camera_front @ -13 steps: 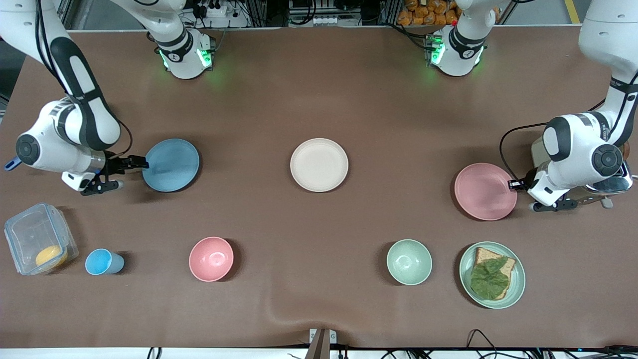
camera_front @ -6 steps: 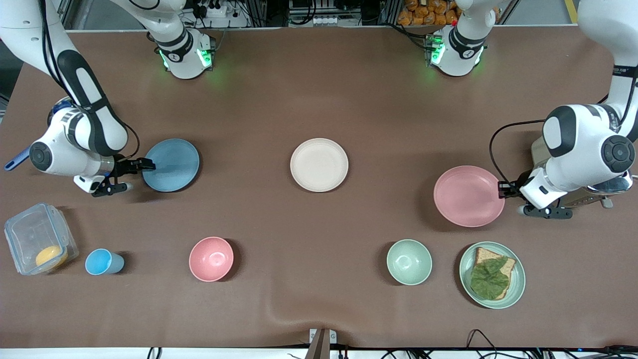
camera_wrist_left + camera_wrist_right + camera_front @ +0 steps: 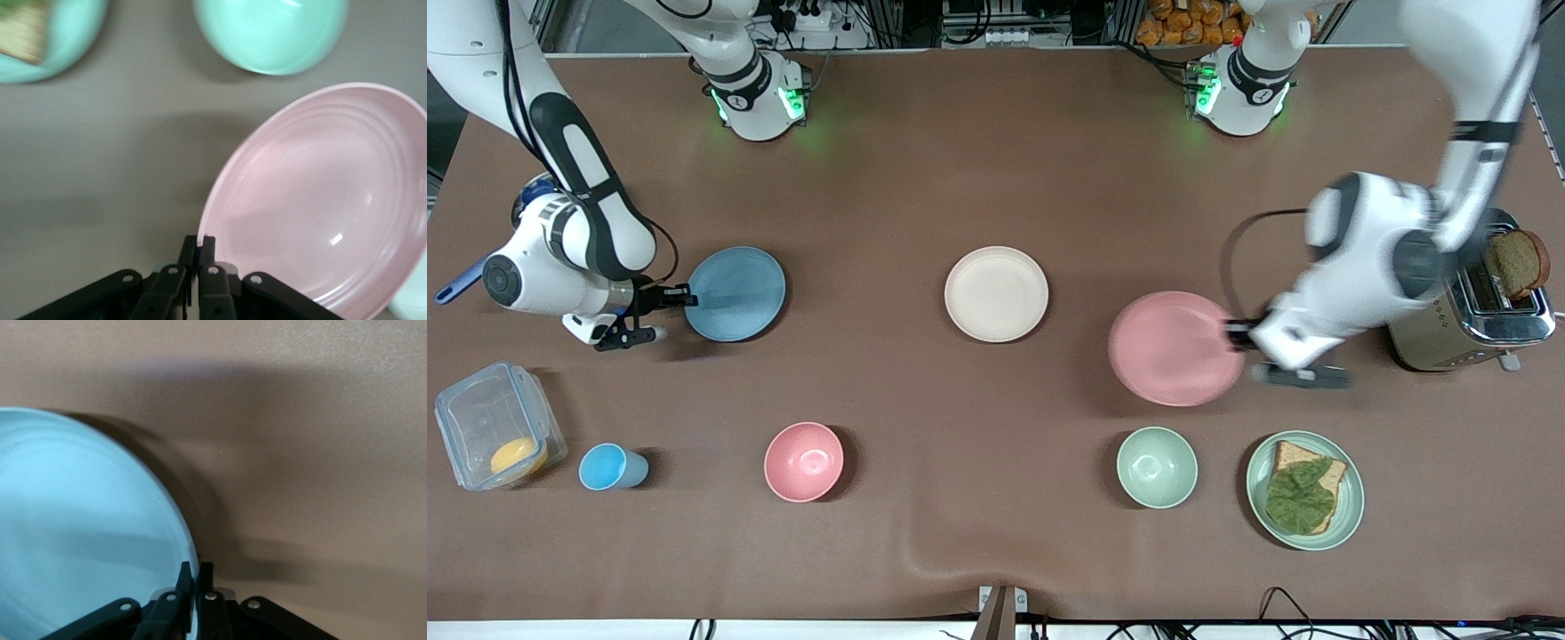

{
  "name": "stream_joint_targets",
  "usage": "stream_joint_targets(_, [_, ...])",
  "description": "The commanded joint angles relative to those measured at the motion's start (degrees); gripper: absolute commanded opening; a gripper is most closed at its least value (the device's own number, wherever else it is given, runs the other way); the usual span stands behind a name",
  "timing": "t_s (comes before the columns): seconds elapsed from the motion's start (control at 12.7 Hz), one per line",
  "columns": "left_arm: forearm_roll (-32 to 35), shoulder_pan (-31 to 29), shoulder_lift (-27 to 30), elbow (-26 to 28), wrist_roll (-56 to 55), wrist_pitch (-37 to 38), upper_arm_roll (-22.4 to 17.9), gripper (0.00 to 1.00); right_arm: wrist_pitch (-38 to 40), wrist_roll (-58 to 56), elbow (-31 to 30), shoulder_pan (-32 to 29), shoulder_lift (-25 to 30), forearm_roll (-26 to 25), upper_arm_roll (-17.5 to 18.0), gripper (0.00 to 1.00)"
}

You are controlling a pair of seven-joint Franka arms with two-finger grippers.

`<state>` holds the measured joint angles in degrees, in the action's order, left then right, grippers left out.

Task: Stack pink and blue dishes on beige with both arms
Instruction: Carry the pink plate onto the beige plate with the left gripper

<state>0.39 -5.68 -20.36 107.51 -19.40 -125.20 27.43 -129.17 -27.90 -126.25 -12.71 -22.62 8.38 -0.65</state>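
Note:
The pale pink plate (image 3: pixel 1176 348) (image 3: pixel 320 207) hangs tilted a little above the table between the beige plate (image 3: pixel 996 293) and the toaster. My left gripper (image 3: pixel 1234 333) (image 3: pixel 198 243) is shut on its rim. The light blue plate (image 3: pixel 735 293) (image 3: pixel 80 527) is toward the right arm's end of the table, about level with the beige plate. My right gripper (image 3: pixel 685 300) (image 3: pixel 195 572) is shut on the blue plate's rim at the edge away from the beige plate. The blue plate is still on the table. The beige plate lies bare at mid-table.
A toaster (image 3: pixel 1472 311) with bread stands at the left arm's end. Nearer the front camera are a green bowl (image 3: pixel 1157 467) (image 3: pixel 270 33), a green plate (image 3: pixel 1352 511) with bread and a leaf, a pink bowl (image 3: pixel 804 461), a blue cup (image 3: pixel 609 467) and a clear container (image 3: pixel 494 436).
My left arm has lifted the pink plate and carried it from beside the toaster toward the beige plate. My right gripper has shut on the blue plate's rim.

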Motion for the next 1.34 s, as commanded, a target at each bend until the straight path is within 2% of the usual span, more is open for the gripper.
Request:
stream_joint_targets(0.0, [-0.22,10.83,-4.41,-3.88,-16.57,-0.65,-0.45,0.0,5.22,-0.84,3.89,-0.47,-0.76,1.63,0.57,0.0])
stream_joint_targets(0.16, [-0.13,18.9,-6.96,-3.27,-28.43,-7.75,-0.8,0.0,8.49,-0.66,5.83,-0.47,-0.76,1.63,0.57,0.0])
stream_joint_targets(0.24, [0.48,20.77,-8.11,-3.44,-31.98,-8.82,-0.8,0.0,9.46,-0.58,6.53,-0.3,-0.76,1.63,0.57,0.0])
stream_joint_targets(0.39, [1.1,21.32,-8.99,-2.92,-33.77,-10.5,-0.72,0.0,13.39,-0.4,9.25,0.06,-0.67,1.63,0.57,0.0])
stream_joint_targets(0.55, [1.1,22.02,-8.47,-0.12,-33.86,-11.55,-0.63,0.0,19.46,0.91,13.03,0.58,-0.67,1.81,0.57,0.0])
stream_joint_targets(0.71, [1.1,21.5,-6.37,6.98,-33.68,-19.96,-0.45,0.0,23.16,3.8,15.23,1.98,-0.67,1.81,0.57,0.0])
stream_joint_targets(0.79, [1.1,21.5,-5.93,8.32,-33.51,-20.95,-0.36,0.0,24.74,5.47,16.11,2.95,-0.58,1.81,0.57,0.0])
stream_joint_targets(1.26, [0.84,21.15,-3.38,12.81,-33.86,-21.4,0.95,0.0,32.05,12.78,21.04,7.61,-0.32,1.9,0.57,0.0])
